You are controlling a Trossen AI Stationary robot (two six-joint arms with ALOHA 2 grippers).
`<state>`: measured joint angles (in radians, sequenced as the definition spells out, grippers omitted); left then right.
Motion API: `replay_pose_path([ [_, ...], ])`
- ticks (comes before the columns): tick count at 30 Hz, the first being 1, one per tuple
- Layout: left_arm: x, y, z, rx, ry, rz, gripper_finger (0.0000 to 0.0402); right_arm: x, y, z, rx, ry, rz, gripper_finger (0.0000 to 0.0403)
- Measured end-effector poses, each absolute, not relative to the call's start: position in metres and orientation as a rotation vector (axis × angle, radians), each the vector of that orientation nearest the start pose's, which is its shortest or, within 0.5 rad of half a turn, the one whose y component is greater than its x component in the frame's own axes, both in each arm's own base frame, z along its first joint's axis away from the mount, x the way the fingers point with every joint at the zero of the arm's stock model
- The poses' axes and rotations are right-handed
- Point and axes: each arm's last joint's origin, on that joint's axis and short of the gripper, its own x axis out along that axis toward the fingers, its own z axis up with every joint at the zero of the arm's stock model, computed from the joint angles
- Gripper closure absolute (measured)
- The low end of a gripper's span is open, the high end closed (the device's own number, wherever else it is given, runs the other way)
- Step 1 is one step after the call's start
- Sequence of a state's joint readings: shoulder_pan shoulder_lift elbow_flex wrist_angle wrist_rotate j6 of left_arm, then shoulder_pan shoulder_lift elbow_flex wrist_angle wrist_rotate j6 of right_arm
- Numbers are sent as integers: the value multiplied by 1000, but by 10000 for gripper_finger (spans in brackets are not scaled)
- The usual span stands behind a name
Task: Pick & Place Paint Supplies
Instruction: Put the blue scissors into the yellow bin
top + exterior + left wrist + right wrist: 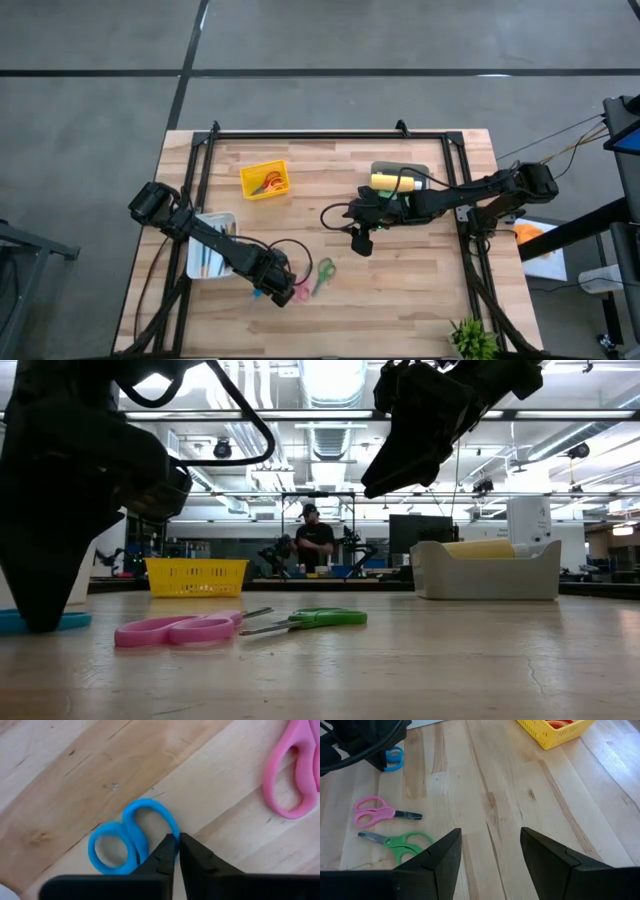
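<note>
Item 1. My left gripper [176, 851]: down on the wooden slat table [420, 280] near its front edge, tips pinched almost together around the handle of a pair of blue plastic-handled scissors [131, 836]. One tip sits at the rim of the nearer finger loop; whether the plastic is firmly caught I cannot tell, since the blades are hidden under me.

Item 2. My right gripper [490, 855]: hanging above mid-table with nothing in it, fingers about half open.

Item 3. Pink-handled scissors [301, 291] and green-handled scissors [323, 274]: lying flat just beside my left gripper, close together, apart from the blue pair.

Item 4. Small yellow plastic basket [265, 180]: toward the far left of the table, something orange inside.

Item 5. Shallow white tray [200, 262]: under my left arm, thin stick-like brushes or pens inside (the task's supplies, as far as I can see).

Item 6. Grey open bin [400, 170]: beside my right arm, a yellow cylindrical paint bottle [392, 181] lying in it.

Handling note: in my judgement the grip wants squeezing square on the loop's rim, then a straight, slow lift, so the scissors neither pivot nor slide toward the pink pair.
</note>
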<state>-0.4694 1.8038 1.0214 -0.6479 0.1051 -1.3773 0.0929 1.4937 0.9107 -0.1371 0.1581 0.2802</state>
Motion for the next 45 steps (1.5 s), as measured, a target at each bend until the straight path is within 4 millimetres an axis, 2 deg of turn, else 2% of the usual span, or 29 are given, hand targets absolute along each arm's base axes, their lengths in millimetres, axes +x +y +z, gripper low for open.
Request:
replay_pose_path([
  [4,277,-144,135,-853,1438,551,397,309,24,218,178,700,-162,202],
  [15,277,-144,137,-873,1446,534,396,309,24,218,178,700,-162,202],
  [27,276,-133,159,-887,1419,483,396,309,24,218,178,700,-161,202],
  [35,277,-98,175,-774,1395,456,396,309,24,218,178,700,-162,202],
  [45,279,-29,200,-609,1299,401,396,309,24,218,178,700,-161,202],
])
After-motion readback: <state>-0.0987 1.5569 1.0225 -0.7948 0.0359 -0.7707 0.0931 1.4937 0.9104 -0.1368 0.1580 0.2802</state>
